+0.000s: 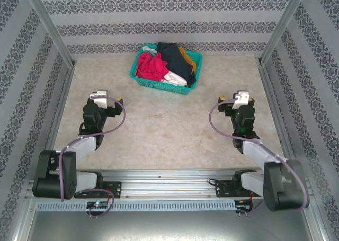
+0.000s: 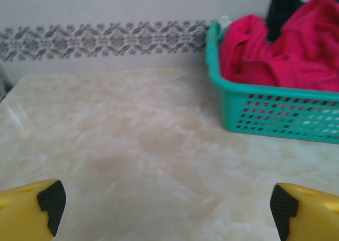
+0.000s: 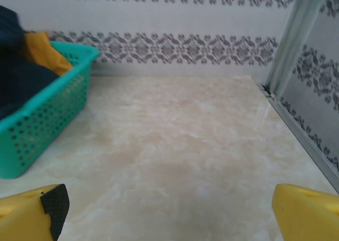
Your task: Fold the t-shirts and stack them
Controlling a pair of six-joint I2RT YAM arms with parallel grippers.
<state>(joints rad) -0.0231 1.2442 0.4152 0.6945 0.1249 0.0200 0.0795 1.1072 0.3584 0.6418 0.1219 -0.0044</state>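
- Two grippers: the left gripper (image 2: 167, 204) and the right gripper (image 3: 165, 205) both hang just above the table (image 1: 159, 127) with their yellow fingers spread wide, holding nothing.
- One teal lattice basket (image 1: 159, 86) stands at the far middle of the table, close to the back wall.
- The t-shirts are all heaped in that basket. Four colours can be counted in the tangle:
- a red-pink t-shirt (image 1: 151, 66) bunched on the left side;
- a dark navy t-shirt (image 1: 174, 58) in the middle, piled highest;
- a mustard-orange t-shirt (image 1: 189, 61) along the right edge;
- a white t-shirt (image 1: 176, 78) at the near rim.
- They are crumpled and lie over one another, so their outlines cannot be told apart, and the basket walls close them in.
- A stretch of beige marbled table separates each gripper from the basket.
- Patterned wallpaper panels (image 1: 159, 26) and two slanted metal posts (image 1: 48, 29) enclose the table.
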